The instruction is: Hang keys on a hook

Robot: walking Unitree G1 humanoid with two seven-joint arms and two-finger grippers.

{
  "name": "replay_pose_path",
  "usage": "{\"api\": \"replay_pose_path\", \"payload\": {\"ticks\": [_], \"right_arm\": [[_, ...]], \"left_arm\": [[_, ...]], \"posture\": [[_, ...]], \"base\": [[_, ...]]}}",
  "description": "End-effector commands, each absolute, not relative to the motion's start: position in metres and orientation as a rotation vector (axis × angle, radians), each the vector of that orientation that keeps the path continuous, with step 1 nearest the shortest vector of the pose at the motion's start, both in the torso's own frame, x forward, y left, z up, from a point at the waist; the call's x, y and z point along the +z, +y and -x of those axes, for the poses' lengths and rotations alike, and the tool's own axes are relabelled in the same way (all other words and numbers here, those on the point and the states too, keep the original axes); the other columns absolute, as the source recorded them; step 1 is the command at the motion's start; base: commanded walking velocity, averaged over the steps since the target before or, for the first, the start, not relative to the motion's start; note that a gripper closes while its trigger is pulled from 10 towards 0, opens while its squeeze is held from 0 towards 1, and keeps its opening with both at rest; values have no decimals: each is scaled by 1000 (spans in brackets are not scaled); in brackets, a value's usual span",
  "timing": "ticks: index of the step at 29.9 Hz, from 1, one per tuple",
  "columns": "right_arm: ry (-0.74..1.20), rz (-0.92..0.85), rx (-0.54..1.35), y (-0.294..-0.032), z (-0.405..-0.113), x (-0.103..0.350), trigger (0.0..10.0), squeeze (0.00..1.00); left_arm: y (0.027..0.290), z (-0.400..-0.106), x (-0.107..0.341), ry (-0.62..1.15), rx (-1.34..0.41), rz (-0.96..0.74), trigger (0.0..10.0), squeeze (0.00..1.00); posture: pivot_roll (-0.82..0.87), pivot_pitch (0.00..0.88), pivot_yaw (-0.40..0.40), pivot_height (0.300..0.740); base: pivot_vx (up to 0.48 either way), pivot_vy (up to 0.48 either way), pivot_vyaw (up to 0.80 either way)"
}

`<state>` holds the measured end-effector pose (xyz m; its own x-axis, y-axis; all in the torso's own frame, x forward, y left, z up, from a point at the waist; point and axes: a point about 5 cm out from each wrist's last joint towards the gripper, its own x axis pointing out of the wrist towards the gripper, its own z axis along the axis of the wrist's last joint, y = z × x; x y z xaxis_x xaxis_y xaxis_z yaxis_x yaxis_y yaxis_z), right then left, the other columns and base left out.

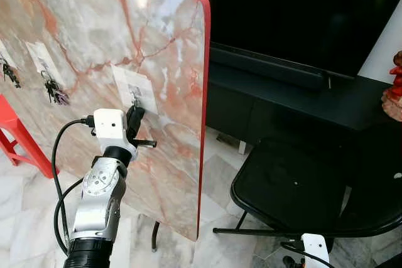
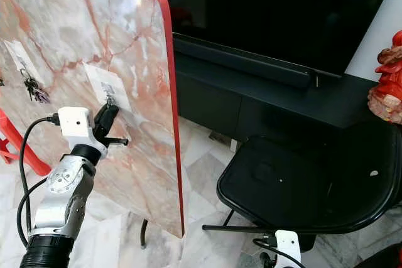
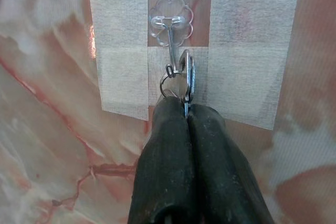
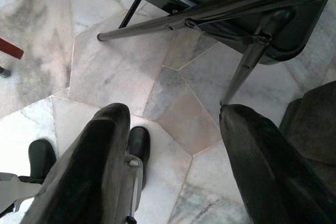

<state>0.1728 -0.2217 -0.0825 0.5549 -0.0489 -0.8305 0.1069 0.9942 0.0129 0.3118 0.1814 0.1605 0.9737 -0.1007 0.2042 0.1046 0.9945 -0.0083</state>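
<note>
Because the ring must slip over the wire hook (image 3: 170, 38), the left gripper (image 3: 186, 109) is raised to the marble board (image 1: 94, 36), clenched on the keys (image 3: 187, 80), which it holds upright just beside the hook's lower end; whether the ring is already threaded I cannot tell, while the right gripper (image 4: 176, 145) hangs idle, fingers spread, over the floor beside the black chair (image 1: 301, 186)

The upright marble board (image 1: 125, 48) blocks ahead; the black chair (image 1: 301, 186) crowds the right.
</note>
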Motion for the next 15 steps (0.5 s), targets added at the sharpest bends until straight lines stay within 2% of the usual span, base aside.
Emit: {"api": "replay_pose_path", "payload": {"ticks": [1, 8, 10, 12, 13, 14, 15], "right_arm": [[982, -72, -101, -222, -173, -83, 10000, 0], [982, -72, -101, -222, -173, -83, 10000, 0], [981, -73, -102, -222, -173, -83, 10000, 0], [981, -73, -102, -222, -173, -83, 10000, 0], [981, -72, -102, -222, -173, -83, 10000, 0], [981, -72, -102, -222, -173, -83, 10000, 0], [981, -72, -102, -222, -173, -83, 10000, 0]], "left_arm": [[180, -314, 161, -194, -118, 28, 10000, 0], [179, -314, 161, -193, -125, 18, 10000, 0], [179, -314, 162, -194, -124, 7, 10000, 125], [179, -314, 162, -194, -123, 4, 10000, 329], [179, -314, 161, -195, -123, 4, 10000, 329], [179, -314, 161, -195, -123, 4, 10000, 608], [179, -314, 161, -195, -123, 4, 10000, 608]], "posture": [[9, 0, -18, 740], [9, 0, -18, 740], [9, 0, -18, 740], [9, 0, -18, 740], [9, 0, -18, 740], [9, 0, -18, 740], [9, 0, -18, 740]], "base": [[0, 0, 0], [0, 0, 0], [0, 0, 0], [0, 0, 0], [0, 0, 0], [0, 0, 0], [0, 0, 0]]}}
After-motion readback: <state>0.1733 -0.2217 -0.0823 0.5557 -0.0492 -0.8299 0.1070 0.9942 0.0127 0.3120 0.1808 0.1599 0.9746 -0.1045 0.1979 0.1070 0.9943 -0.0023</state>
